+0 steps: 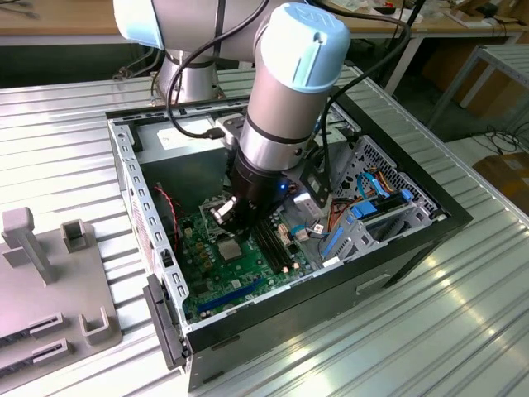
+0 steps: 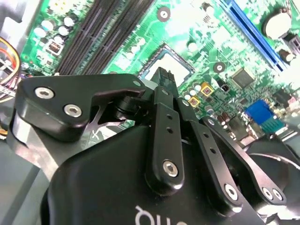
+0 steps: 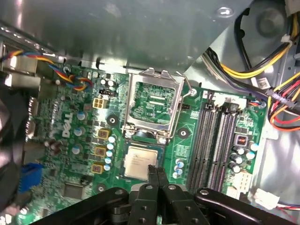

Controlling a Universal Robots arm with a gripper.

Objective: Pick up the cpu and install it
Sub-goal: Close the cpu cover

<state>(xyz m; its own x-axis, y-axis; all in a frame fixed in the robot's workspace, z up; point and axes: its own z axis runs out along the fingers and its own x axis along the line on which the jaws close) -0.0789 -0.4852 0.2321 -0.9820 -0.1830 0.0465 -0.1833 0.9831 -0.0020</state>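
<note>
Fingers: the two slim black metal fingers [image 3: 152, 174] of the black gripper [image 3: 155, 169] are pressed together with no gap in both wrist views. Nothing shows pinched between them.
Finger contact: the tips hang over the socket, at one edge of the chip. I cannot tell whether they touch it or hover just above.
Cpu: the small, flat, pale silvery-tan square cpu [image 3: 138, 159] lies level inside the black-and-metal square socket [image 3: 143, 138], not in the fingers. In the second wrist view its shiny top [image 2: 176, 61] shows just beyond the fingertips [image 2: 165, 78].
Load plate: the bright metal hinged frame [image 3: 153, 73] stands flipped open off the socket, on the side away from the gripper, with green board showing through its window.
Done, by my reading: the pick-up and the placing appear finished, since the chip sits squarely in the socket.
Left, by my reading: the frame is not yet folded down over the socket, so the chip looks unclamped.
Memory slots: long black parallel slots [image 3: 218, 140] run just beside the socket.
Board: the green circuit board [image 3: 185, 140] carries the socket.
Case: the open black-and-grey metal computer case [image 1: 289, 318] surrounds the socket, with the silver-and-blue arm [image 1: 285, 91] reaching down into it.
</note>
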